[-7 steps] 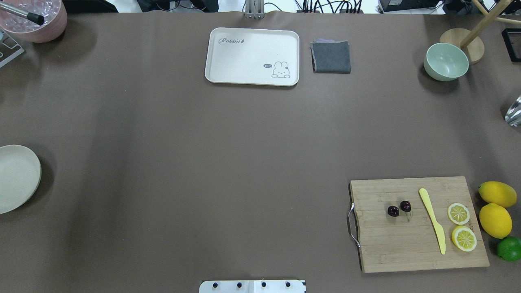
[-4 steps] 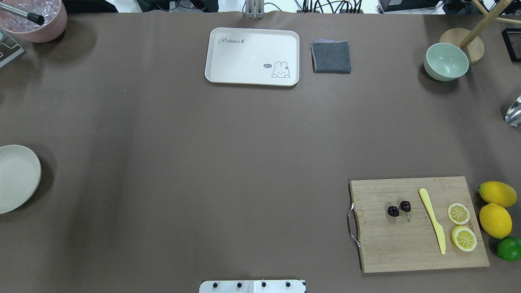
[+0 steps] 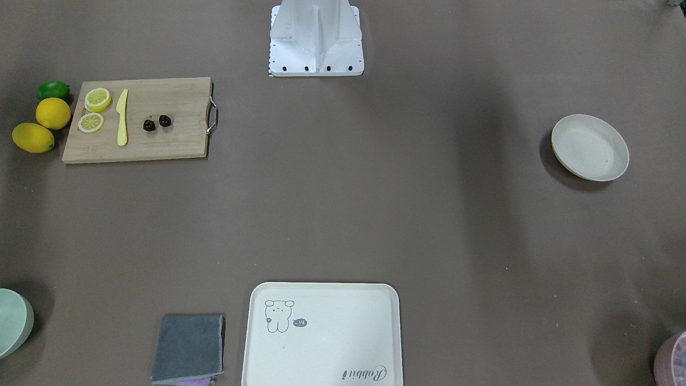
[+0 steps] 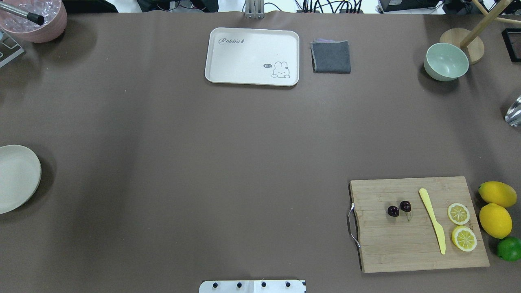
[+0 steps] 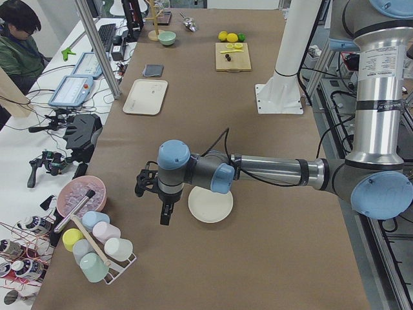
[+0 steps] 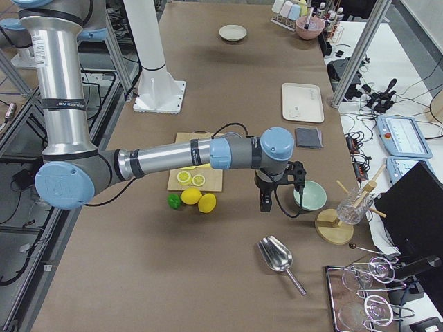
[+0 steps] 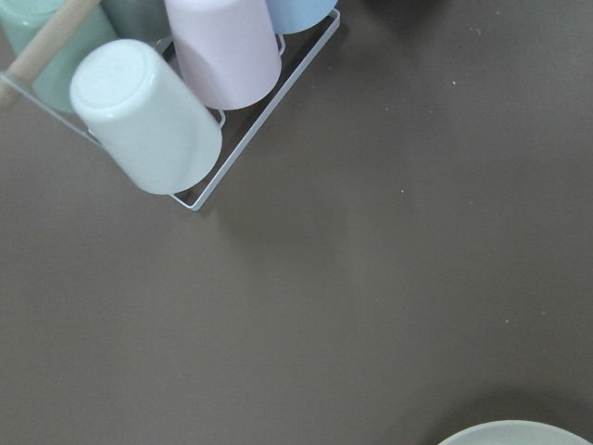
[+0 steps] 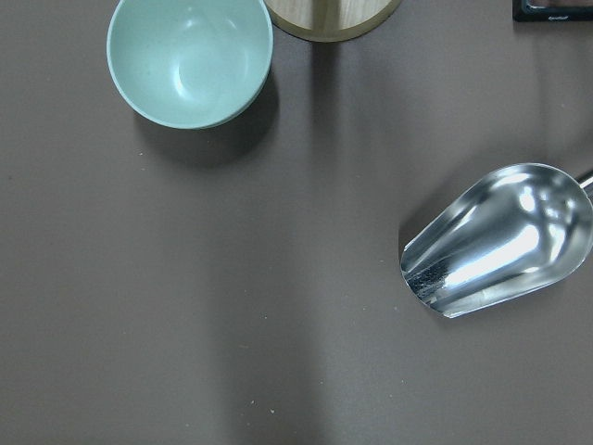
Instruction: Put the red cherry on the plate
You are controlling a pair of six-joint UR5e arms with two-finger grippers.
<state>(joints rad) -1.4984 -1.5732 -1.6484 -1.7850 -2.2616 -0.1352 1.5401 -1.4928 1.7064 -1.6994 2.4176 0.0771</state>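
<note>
The red cherry [image 4: 399,208] is a dark glossy pair lying on the wooden cutting board [image 4: 407,248] at the near right, also seen in the front-facing view [image 3: 156,123]. The plate [image 4: 16,179], round and cream-white, sits at the table's left edge [image 3: 589,147]. Both grippers show only in the side views. My left gripper [image 5: 164,213] hangs beside the plate [image 5: 210,204], whose rim shows in the left wrist view [image 7: 519,434]. My right gripper [image 6: 264,204] hangs past the lemons, far from the cherry. Whether either is open or shut, I cannot tell.
On the board lie a yellow knife [image 4: 432,219] and two lemon slices [image 4: 458,213]; lemons [image 4: 495,219] and a lime [image 4: 509,248] sit beside it. A cream tray [image 4: 252,56], grey cloth [image 4: 331,57], green bowl [image 4: 446,61], metal scoop [image 8: 500,239] and cup rack [image 7: 185,102] stand around the edges.
</note>
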